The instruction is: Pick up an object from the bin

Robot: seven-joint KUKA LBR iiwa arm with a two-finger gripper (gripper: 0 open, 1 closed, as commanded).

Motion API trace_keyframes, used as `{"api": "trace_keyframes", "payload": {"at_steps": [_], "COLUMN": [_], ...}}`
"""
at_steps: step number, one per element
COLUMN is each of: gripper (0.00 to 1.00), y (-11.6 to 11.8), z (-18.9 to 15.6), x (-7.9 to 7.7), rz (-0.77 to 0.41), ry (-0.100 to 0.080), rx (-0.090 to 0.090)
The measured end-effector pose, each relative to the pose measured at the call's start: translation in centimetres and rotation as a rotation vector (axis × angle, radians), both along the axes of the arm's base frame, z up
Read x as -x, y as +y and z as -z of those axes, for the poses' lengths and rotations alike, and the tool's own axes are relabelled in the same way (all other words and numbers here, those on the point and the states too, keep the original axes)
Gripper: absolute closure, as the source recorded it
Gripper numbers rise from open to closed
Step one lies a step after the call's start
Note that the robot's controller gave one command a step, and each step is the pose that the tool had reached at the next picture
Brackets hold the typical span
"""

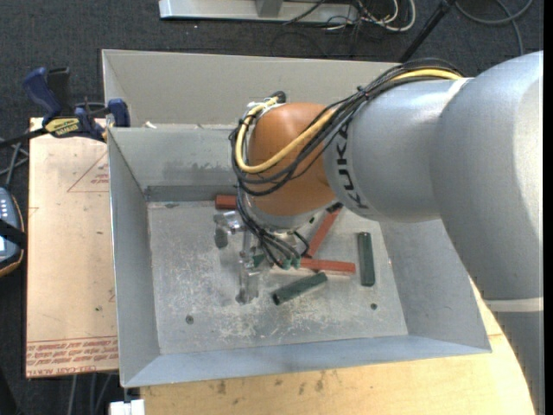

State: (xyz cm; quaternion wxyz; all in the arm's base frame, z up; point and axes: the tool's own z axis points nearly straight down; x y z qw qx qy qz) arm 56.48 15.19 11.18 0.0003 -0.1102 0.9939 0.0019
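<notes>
**Bin lot, one camera view: gripper low beside a scatter of sticks**

Camera view. Item 1: the grey sheet-metal bin (130, 258), its floor scuffed and mostly bare on the left.

Item 2: the silver seven-joint arm (432, 154), which entered from the right. Its orange dome-shaped wrist cover (285, 158) and looped cables hid much of the bin's middle.

Item 3: the gripper (248, 290), which hung straight down, low over bare floor left of centre. I judged this posture suited a top-down pick of things lying flat. I could not tell whether it was released, clenched or grasping anything.

Item 4: the short dark green rod (300, 288), flat and tilted, just beside the gripper on its right. It was the nearest candidate, and I counted it not yet picked.

Items 5–8, loose on the floor and, I judged, lying where chance left them:
- a flat red stick (328, 267) near the green rod
- a slanted red stick (326, 229) running under the cover
- a second dark green rod (366, 258) farther right
- a red stub (225, 201) by the back wall
</notes>
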Motion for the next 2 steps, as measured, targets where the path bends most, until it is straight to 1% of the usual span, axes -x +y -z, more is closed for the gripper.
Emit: {"api": "trace_keyframes", "payload": {"at_steps": [1, 2], "gripper": [0.0, 0.0], "y": [-3.5, -6.1], "z": [-1.7, -1.8], "x": [0.7, 1.9], "rz": [-0.112, -0.2], "ry": [0.0, -0.002], "rx": [0.006, 0.002]}}
